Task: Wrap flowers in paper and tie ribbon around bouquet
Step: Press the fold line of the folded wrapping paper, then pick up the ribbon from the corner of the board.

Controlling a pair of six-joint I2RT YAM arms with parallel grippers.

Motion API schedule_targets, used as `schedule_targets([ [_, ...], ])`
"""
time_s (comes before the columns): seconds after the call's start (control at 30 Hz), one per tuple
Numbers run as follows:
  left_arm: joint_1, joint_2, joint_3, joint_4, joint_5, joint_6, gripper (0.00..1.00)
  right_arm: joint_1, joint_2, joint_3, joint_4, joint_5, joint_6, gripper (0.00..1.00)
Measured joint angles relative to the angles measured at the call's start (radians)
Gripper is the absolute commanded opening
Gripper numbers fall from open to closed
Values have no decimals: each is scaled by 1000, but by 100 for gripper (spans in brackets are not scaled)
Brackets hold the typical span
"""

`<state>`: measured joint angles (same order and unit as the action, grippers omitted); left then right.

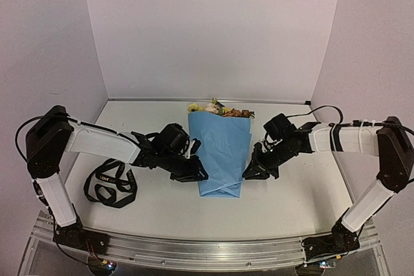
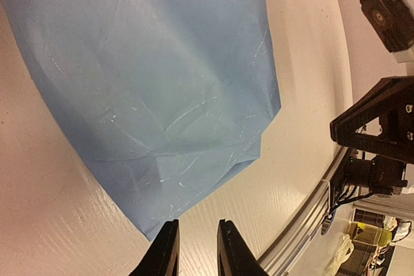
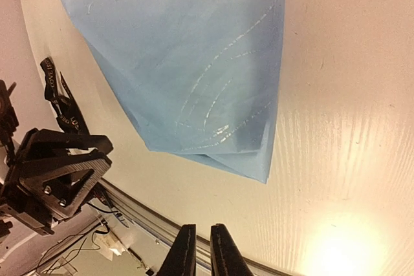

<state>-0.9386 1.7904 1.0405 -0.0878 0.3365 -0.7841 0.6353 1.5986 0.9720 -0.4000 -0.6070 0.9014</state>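
Centre frame, the paper covers the flowers except their blooms; left gripper and right gripper hang slightly parted, empty.

White shells on the left arm and right arm, black joints, thin black cables looping off, and angular black fingers on the left tool and right tool.

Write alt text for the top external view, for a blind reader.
A light-blue paper bouquet lies mid-table, yellow, pink and orange flowers showing at its far end. The left arm and right arm reach in from either side, jaws close beside its near end. A black ribbon lies coiled on the table at left.
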Motion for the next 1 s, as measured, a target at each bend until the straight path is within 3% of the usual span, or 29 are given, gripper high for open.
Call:
schedule_targets([
  [0.1, 3, -22, 3, -17, -30, -4, 28, 0, -14, 2, -44, 13, -25, 15],
  [0.23, 18, -90, -16, -74, -135, -45, 38, 5, -44, 2, -108, 44, -65, 30],
  [0.43, 131, -375, -174, -243, -416, -212, 49, 50, -171, -11, -194, 144, -149, 46],
  [0.63, 196, -602, -278, -511, -659, -404, 58, 93, -252, -63, -228, 216, -210, 51],
  [0.87, 304, -629, -334, -620, -746, -442, 58, 148, -264, -85, -247, 263, -254, 53],
  [1.0, 379, -523, -333, -582, -733, -380, 58, 161, -273, -89, -245, 270, -263, 54],
])
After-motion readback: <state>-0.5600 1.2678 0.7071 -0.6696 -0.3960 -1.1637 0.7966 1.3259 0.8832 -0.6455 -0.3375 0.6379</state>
